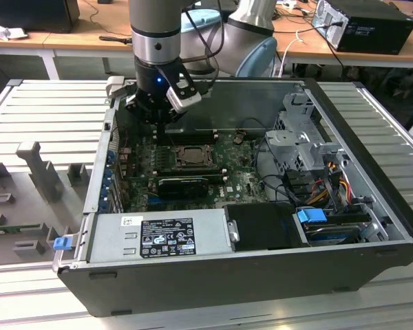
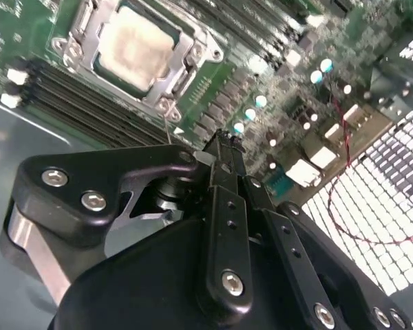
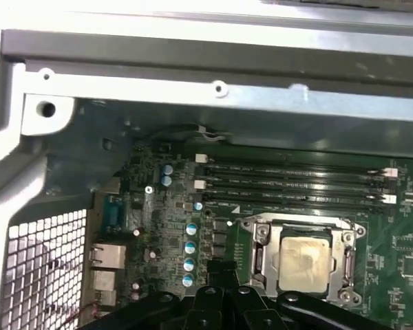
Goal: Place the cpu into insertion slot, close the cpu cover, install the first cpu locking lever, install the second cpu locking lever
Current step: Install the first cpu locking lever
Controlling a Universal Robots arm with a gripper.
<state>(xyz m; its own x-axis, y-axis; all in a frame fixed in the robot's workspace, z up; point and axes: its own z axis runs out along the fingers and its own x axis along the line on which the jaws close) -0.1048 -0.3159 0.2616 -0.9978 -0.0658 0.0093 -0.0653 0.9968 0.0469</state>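
The cpu lies flat in the insertion slot on the green motherboard, pale face up, and hides the slot's pin grid. The silvery cpu cover lies down around it as a frame. In the second wrist view the cpu sits just beyond my gripper, which is shut with nothing between its fingers. In the exterior view the gripper hangs above the board's far edge, a little to the exterior view's left of the socket. I cannot tell how the locking levers stand.
Long black memory slots run beside the socket on its far side. The open case holds a power supply at the front, a drive cage and cables at the exterior view's right. Rear ports line the perforated wall.
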